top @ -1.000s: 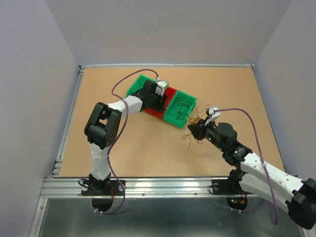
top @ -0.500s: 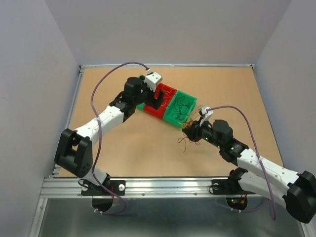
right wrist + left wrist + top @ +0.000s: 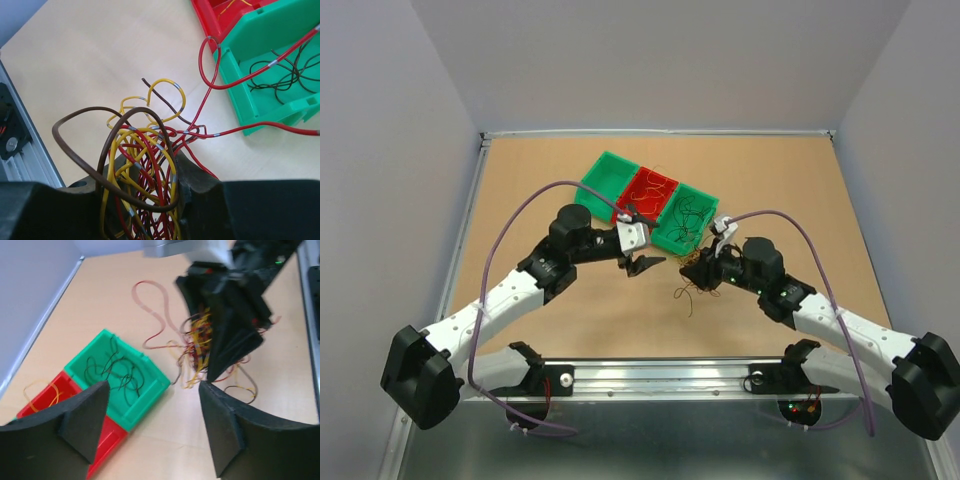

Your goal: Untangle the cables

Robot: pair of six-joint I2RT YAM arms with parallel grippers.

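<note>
Top external: released left jaws have swung from bins (image 3: pixel 605 172) to cables (image 3: pixel 142 165) that the right jaws clench, probably to pull strands.

From above, the cables (image 3: pixel 690 290) are too fine to tell apart. Close up, the right gripper (image 3: pixel 201 350) — badly blurred — hides part of them, and the green bin (image 3: pixel 237 95) runs off the edge.

The right tool (image 3: pixel 145 187) grips tangled red and yellow cables (image 3: pixel 144 159).
</note>
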